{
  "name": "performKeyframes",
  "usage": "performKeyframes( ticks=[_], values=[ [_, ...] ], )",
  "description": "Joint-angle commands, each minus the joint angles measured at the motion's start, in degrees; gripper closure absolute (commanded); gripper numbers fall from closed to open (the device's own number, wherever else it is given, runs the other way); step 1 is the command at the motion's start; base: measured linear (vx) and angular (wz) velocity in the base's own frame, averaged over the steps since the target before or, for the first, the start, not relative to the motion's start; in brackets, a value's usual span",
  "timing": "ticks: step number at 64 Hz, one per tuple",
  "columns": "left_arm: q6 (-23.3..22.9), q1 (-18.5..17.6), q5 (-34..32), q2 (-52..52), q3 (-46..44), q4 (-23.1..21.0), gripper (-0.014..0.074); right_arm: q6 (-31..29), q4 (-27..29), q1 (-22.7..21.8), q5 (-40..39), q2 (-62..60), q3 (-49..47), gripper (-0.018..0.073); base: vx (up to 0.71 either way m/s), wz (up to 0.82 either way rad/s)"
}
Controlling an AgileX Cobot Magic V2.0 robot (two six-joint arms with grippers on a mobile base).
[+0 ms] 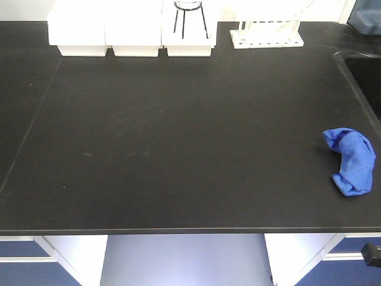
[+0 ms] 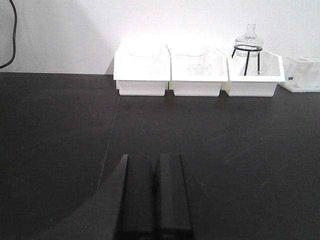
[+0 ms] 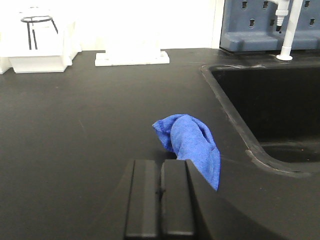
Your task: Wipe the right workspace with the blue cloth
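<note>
The matte black counter (image 1: 178, 149) fills the front view, bare through its middle, with white bins (image 1: 134, 36) and a rack (image 1: 266, 37) along the back wall. Your blue cloth (image 1: 351, 162) lies crumpled near the right front corner, close to the sink (image 1: 364, 71) rim and not far from the front edge. A careless drag could tip it over either one. The right workspace shows in the front view, so you will not have to carry the cloth there.

From the left wrist, the left jaws are pressed together and empty over open counter. The bins and a glass flask (image 2: 248, 37) stand well ahead, so there is plenty of room.

From the right wrist, the right jaws are together, just short of the cloth. Part them before descending, or they may shove it toward the sink basin on the right.
</note>
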Motion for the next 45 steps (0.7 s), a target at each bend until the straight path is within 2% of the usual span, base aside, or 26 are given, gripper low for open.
performKeyframes(
  ticks=[1,23,34,45],
  values=[
    [-0.49,-0.26,-4.76,-0.92,1.75,0.05,0.0602,-0.15,-0.21,-0.27,-4.61,-0.25,1.11,0.0567,0.0,0.0],
    [-0.49,-0.26,-4.76,-0.92,1.75,0.05,0.0602,-0.15,-0.21,-0.27,-4.61,-0.25,1.11,0.0567,0.0,0.0],
    [-0.49,-0.26,-4.76,-0.92,1.75,0.05,0.0602,-4.07,-6.54,-0.27,-4.61,-0.25,1.11,0.0567,0.0,0.0],
    [-0.49,-0.26,-4.76,-0.92,1.75,0.05,0.0602,-4.0,-6.25,-0.27,-4.61,-0.25,1.11,0.0567,0.0,0.0]
  ],
)
